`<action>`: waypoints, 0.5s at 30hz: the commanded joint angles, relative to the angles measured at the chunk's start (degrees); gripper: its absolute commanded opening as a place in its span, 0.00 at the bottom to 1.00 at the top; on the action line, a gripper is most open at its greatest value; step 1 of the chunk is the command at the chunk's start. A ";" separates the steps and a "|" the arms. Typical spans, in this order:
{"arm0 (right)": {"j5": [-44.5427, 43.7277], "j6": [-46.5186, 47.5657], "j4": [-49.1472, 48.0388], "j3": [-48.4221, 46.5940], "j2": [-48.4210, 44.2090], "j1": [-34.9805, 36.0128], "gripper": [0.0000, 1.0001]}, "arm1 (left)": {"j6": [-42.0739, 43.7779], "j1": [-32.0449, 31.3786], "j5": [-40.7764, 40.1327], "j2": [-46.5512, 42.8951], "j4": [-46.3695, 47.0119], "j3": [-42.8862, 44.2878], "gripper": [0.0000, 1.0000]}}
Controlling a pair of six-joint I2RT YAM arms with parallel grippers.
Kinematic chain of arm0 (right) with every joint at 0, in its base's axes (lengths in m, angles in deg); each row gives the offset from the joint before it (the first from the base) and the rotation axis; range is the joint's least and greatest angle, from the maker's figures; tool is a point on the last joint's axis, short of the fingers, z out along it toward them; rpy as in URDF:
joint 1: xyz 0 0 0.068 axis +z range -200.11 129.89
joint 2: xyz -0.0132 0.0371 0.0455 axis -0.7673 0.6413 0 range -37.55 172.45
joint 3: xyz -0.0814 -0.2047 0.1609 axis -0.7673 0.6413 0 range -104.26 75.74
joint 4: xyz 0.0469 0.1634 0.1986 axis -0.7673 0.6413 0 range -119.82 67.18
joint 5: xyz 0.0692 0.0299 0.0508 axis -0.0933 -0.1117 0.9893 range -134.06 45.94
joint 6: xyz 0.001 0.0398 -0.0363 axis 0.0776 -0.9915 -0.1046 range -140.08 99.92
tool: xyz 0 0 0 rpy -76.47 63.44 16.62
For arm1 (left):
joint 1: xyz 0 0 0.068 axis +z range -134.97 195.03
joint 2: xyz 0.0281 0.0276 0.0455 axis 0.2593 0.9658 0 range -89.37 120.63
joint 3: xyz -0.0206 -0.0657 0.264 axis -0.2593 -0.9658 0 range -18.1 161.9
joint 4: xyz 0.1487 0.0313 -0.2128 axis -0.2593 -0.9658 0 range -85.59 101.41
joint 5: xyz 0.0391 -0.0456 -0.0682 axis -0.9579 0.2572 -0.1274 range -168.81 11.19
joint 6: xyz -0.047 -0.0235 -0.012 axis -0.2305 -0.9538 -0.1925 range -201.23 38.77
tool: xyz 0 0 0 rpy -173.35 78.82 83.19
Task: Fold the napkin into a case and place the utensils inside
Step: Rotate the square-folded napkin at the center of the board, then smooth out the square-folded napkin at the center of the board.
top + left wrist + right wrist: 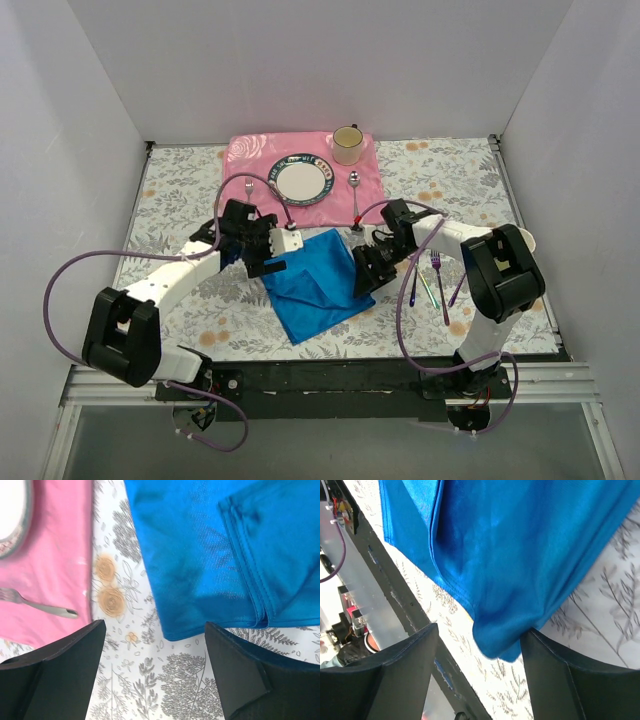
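napkin [315, 283] sits mid-table, utensils [441, 285] off to its right, placemat [250, 155] behind it with plate [301, 180] and cup [347, 145] on top

Arms and frame edges hide parts of the blue napkin [312, 290]

From above, the right gripper [362, 275] covers the napkin's right edge and the left gripper [268, 264] overlaps its left edge. The utensils [435, 285] to the right are small but can be counted. The left wrist view cuts off the plate [20, 530] and silver fork [40, 607] at its left edge. Both wrist views crop the napkin.
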 commanded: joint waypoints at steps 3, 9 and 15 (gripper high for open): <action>-0.73 1.36 5.98 -1.86 -5.14 -3.60 0.74 | 2.03 2.39 22.42 0.99 -21.98 14.02 0.79; -0.90 -2.23 4.33 -3.44 -4.88 -4.13 0.59 | -6.92 -1.48 31.41 12.75 -27.19 25.09 0.71; -2.04 -5.32 0.81 -3.27 -2.25 -4.13 0.45 | -19.40 -7.80 26.07 17.87 -18.05 27.22 0.63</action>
